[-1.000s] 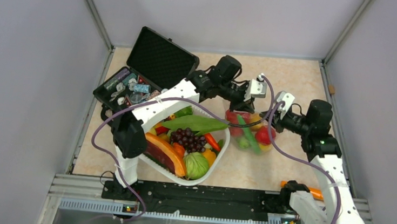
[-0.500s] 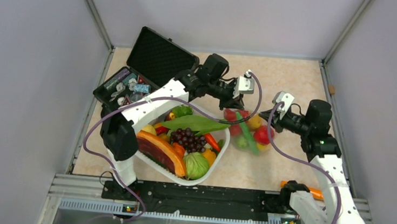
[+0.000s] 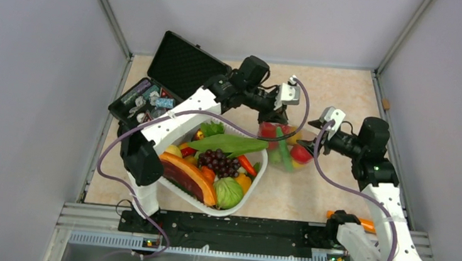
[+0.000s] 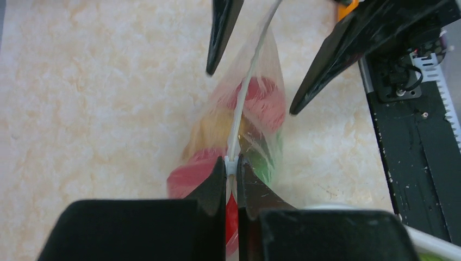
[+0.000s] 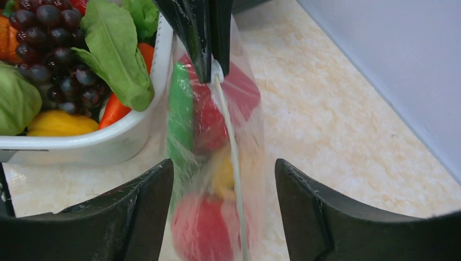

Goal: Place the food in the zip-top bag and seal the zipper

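Note:
The zip-top bag (image 3: 284,145) stands on the table next to the basket, with its zipper (image 4: 247,81) running along the top edge. Through the clear plastic I see the food: red pieces (image 5: 204,228), a yellow one (image 5: 223,174) and a long green pod (image 5: 179,114). My left gripper (image 4: 231,164) is shut on the zipper at the basket end of the bag; its place in the top view is (image 3: 275,117). At the bag's other end my right gripper (image 5: 223,163) is open, with a finger on each side of the bag and clear of it.
A white basket (image 3: 266,162) holding a papaya slice, grapes and leaves stands just left of the bag. Behind it, at the back left, a black hard case (image 3: 183,69) lies open. An orange object (image 3: 365,224) lies by the right arm's base. Grey walls close in the table.
My right gripper has opened and let go of the bag's top edge. The left gripper stays shut on the zipper, and the bag has shifted slightly toward the basket.

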